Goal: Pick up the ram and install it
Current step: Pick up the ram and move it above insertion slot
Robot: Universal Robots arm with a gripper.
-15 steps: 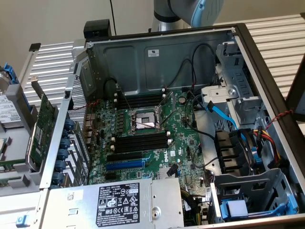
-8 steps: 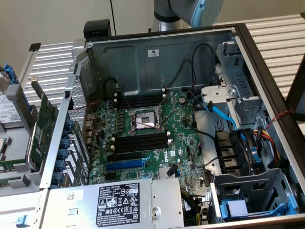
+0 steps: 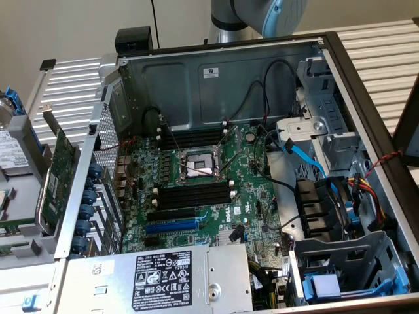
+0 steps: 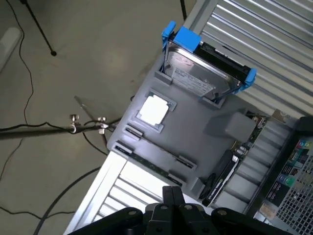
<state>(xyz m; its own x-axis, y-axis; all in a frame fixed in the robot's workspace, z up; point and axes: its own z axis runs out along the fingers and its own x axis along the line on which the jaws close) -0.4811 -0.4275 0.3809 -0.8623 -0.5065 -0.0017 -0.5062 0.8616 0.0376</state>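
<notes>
**Desk:** Starting from the exterior view's left, what is hidden or hard to read?

**Photographer:** The grey tray (image 3: 23, 196) is cut off by the frame edge, and so is the hard drive (image 3: 10, 154) resting on it. Next along, a green expansion card (image 3: 59, 170) stands on edge against the open computer case (image 3: 216, 78). Inside the case lies the motherboard (image 3: 196, 216), with black memory slots (image 3: 193, 195) on either side of the processor socket (image 3: 200, 169). The slots are all empty. Black cables (image 3: 278, 190) cross the board's far side. Behind the case, the robot arm (image 3: 262, 16) is cropped by the frame's upper edge.

**Desk:** And the gripper?

**Photographer:** In the wrist view, the gripper (image 4: 172, 195) is clenched, its fingertips pressed together with nothing between them. It hangs over the tray's near edge.

**Desk:** Where is the ram?

**Photographer:** The ram (image 4: 149, 164) lies in the tray just ahead of the fingertips. It reads as a long dark strip, and its chips and label are too small to make out. Farther out from the gripper, a pale square chip (image 4: 154, 110) sits in a recess. The hard drive, in a blue carrier (image 4: 183, 36), lies beyond that.
</notes>
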